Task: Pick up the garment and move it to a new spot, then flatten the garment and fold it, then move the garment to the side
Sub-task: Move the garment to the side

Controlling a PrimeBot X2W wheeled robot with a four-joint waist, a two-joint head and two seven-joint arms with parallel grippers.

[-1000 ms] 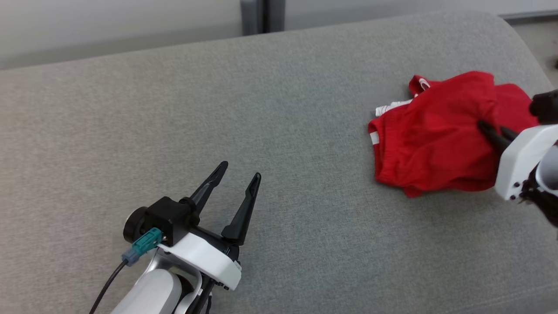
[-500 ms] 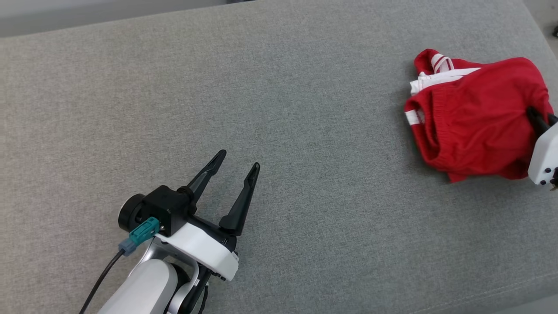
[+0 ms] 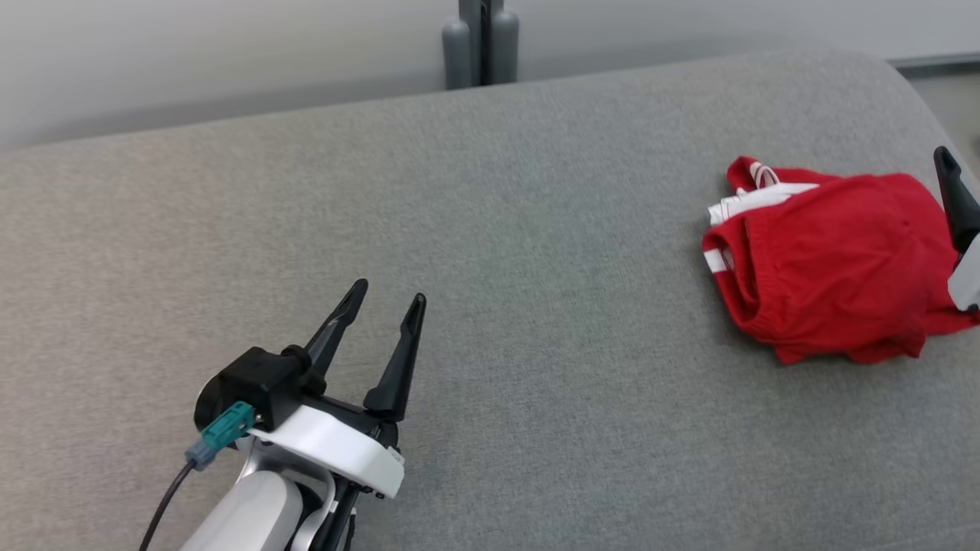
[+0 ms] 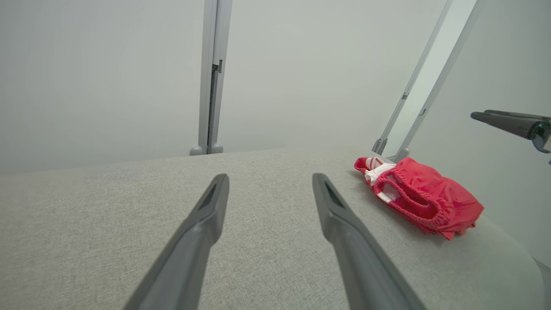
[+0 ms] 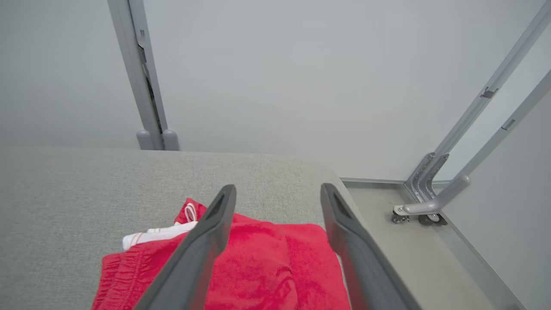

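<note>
The garment (image 3: 827,260) is a folded pair of red shorts with white trim, lying in a compact bundle near the right end of the grey padded surface (image 3: 536,229). It is also visible in the left wrist view (image 4: 426,198) and the right wrist view (image 5: 267,267). My right gripper (image 5: 279,187) hovers open just above the garment's right side, holding nothing. One of its dark fingers (image 3: 953,195) shows at the right edge of the head view. My left gripper (image 3: 389,292) stands open and empty over bare surface at the lower left, far from the garment.
The padded surface rounds off just right of the garment; beyond it are floor and a metal frame foot with casters (image 5: 422,211). A grey post (image 3: 481,42) stands against the wall behind the surface. Wide bare surface lies between the two grippers.
My right gripper, shut on the garment a second ago, has opened and risen off it. The garment now lies loose. The head camera shifted; the left gripper stays open.
</note>
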